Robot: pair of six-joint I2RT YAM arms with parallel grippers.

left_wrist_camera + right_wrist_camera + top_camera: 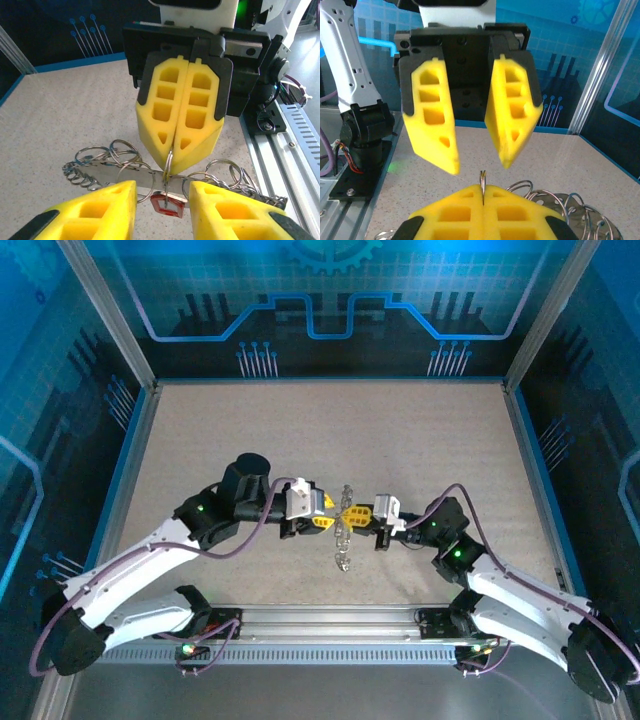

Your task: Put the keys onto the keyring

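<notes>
Both tools meet tip to tip over the middle of the counter (pixel 300 430), slightly toward its near edge. The left tool (pixel 322 523) is on the left and the right tool (pixel 358 514) on the right. The keyring (pixel 342 545) hangs in the air between them, trailing toward the near edge. One thin loop of the keyring stands upright, pinched between the right tool's fingertips. Below that loop, a key (pixel 167 204) sits in the gap between the left tool's fingers. Further loops spread in the air to either side.
</notes>
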